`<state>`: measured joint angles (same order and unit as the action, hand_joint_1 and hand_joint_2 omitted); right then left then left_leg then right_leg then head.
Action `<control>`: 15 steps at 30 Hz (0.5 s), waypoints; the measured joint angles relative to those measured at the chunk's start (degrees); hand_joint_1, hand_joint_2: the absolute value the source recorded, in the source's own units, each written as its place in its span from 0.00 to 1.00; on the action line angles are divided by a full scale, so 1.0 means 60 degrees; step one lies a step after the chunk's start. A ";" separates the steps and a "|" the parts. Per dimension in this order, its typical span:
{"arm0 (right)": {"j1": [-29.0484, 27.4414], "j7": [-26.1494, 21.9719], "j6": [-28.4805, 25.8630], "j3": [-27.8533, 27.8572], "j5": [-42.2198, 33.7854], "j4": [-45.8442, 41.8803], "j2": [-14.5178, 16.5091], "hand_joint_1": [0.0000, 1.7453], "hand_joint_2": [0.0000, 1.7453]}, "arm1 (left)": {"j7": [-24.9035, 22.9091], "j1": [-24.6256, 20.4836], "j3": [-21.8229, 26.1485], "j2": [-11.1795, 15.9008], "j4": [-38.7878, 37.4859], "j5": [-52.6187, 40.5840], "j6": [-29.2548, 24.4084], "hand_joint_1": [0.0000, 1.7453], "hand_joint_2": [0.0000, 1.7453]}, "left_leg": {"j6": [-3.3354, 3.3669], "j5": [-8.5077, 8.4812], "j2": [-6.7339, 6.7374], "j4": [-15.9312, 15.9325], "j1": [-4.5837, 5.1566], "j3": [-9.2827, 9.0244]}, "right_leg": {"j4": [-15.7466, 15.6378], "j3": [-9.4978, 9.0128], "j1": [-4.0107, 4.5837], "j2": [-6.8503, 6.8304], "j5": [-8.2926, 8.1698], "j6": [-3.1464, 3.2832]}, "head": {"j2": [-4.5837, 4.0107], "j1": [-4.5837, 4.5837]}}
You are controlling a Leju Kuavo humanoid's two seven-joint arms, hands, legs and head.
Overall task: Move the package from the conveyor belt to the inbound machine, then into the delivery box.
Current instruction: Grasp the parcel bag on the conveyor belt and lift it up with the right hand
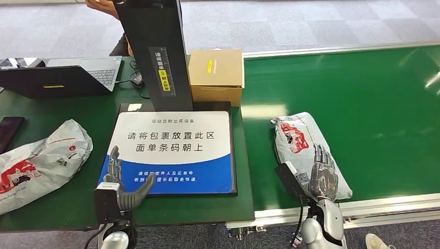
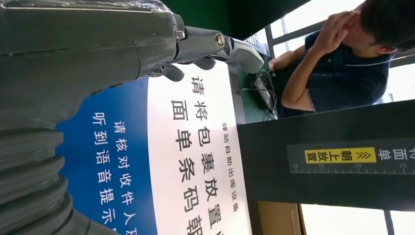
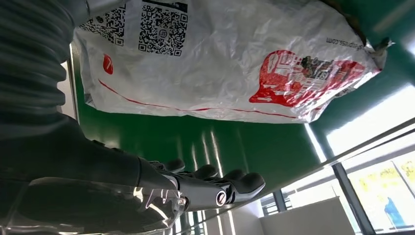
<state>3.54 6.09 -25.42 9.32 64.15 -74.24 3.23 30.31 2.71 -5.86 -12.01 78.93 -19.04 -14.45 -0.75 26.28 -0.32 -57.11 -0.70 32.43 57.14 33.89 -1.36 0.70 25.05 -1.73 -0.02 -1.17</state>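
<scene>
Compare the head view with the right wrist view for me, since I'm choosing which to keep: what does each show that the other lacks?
Head view alone: the left hand open over the inbound machine's sign plate, a second package on the dark table, a cardboard box and a laptop.

Right wrist view alone: the QR codes on the package's label, and windows beyond the belt.

Both: the right hand open beside the white package lying on the green conveyor belt.
</scene>
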 joint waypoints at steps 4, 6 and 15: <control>0.0316 0.0096 0.0107 0.0167 0.0183 0.0565 -0.0076 0.00 1.00 | -0.0001 -0.0004 -0.0029 -0.0002 -0.0003 0.0006 0.0008 0.00 1.00 | 0.0000 0.0000 0.0000 0.0000 0.0000 0.0001 | 0.0000 0.0001 0.0000 0.0000 0.0000 0.0000 | 0.0000 0.0001; 0.0466 0.0115 0.0143 0.0246 0.0212 0.0824 -0.0106 0.00 1.00 | 0.0014 -0.0015 -0.0032 -0.0002 -0.0019 0.0018 0.0008 0.00 1.00 | 0.0000 0.0000 0.0000 0.0000 0.0000 0.0001 | 0.0000 0.0002 0.0000 0.0000 0.0001 0.0000 | 0.0000 0.0002; 0.1421 0.0498 0.0300 0.0598 0.0527 0.2570 -0.0398 0.00 1.00 | 0.0081 -0.0170 -0.0065 -0.0005 -0.0135 0.0097 0.0029 0.00 1.00 | 0.0000 0.0000 0.0000 -0.0001 0.0000 -0.0002 | 0.0000 -0.0001 0.0000 0.0001 -0.0002 -0.0001 | 0.0000 0.0000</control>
<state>12.07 9.08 -23.62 12.91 67.31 -58.81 0.84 30.80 1.69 -6.25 -12.04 78.12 -18.46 -14.28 -0.75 26.28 -0.31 -57.12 -0.70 32.42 57.14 33.88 -1.37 0.70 25.04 -1.74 -0.02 -1.17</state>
